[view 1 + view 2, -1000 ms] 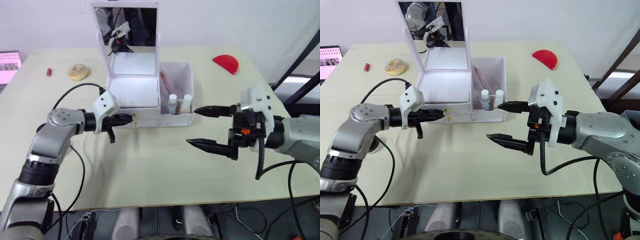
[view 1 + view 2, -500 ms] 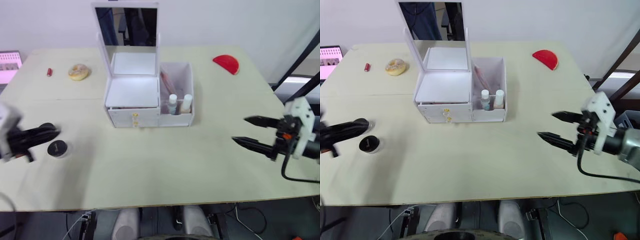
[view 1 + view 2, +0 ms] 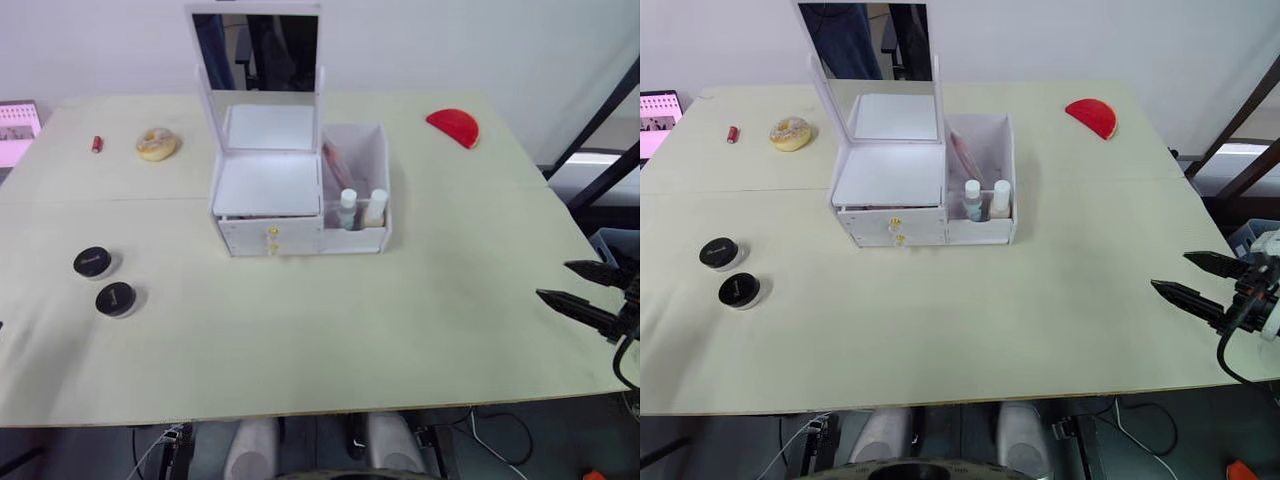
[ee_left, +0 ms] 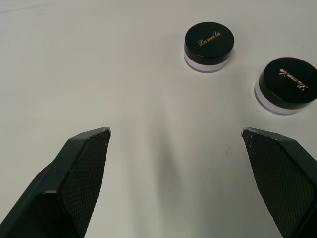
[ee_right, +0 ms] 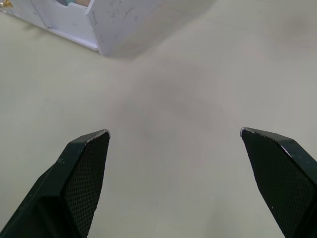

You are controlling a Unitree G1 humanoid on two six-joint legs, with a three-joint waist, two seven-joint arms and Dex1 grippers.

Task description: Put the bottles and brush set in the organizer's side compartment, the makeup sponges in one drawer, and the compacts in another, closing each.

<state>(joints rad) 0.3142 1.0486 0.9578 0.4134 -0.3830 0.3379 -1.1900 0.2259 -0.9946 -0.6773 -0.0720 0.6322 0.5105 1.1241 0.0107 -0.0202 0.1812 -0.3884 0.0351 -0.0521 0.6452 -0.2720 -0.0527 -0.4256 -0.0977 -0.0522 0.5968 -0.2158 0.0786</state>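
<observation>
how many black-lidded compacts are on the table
2. Both sit side by side on the table's left part, one compact farther from the robot, the other nearer. More may be hidden in the organizer drawers.

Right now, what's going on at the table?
Nothing is being held. The right hand is open near the table's right edge, apart from the organizer. The left hand is open too, above bare table near the two compacts, which lie out on the left. Two bottles stand in the organizer's side compartment, and both drawers look shut. The compacts are not yet put away.
</observation>
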